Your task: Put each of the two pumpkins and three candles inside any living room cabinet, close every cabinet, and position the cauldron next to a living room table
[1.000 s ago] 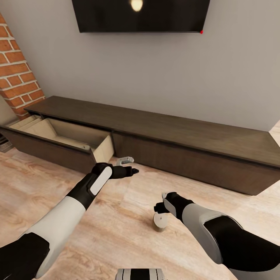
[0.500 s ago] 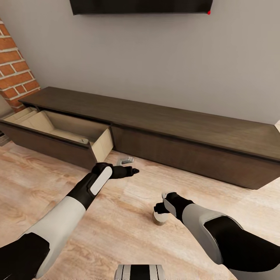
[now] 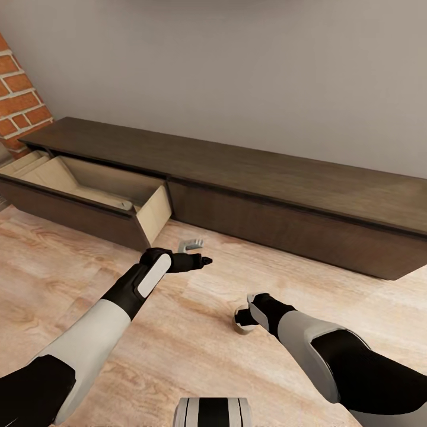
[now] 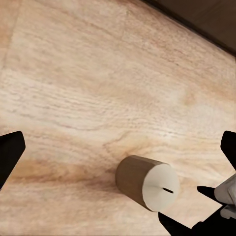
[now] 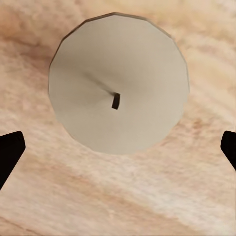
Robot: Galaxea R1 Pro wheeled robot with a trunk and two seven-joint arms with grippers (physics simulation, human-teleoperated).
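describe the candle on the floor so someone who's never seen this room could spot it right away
Start at the long low dark-brown wooden cabinet against the grey wall, its left drawer pulled open. On the pale wood floor in front, directly beneath the right tool, stands the short tan cylindrical candle. Its flat pale top with a tiny dark wick sets it apart.

The cabinet (image 3: 249, 196) stands against the wall with its left drawer (image 3: 89, 190) pulled open; the right gripper (image 3: 242, 317) hovers over a candle (image 3: 240, 328) on the floor (image 3: 196, 356).
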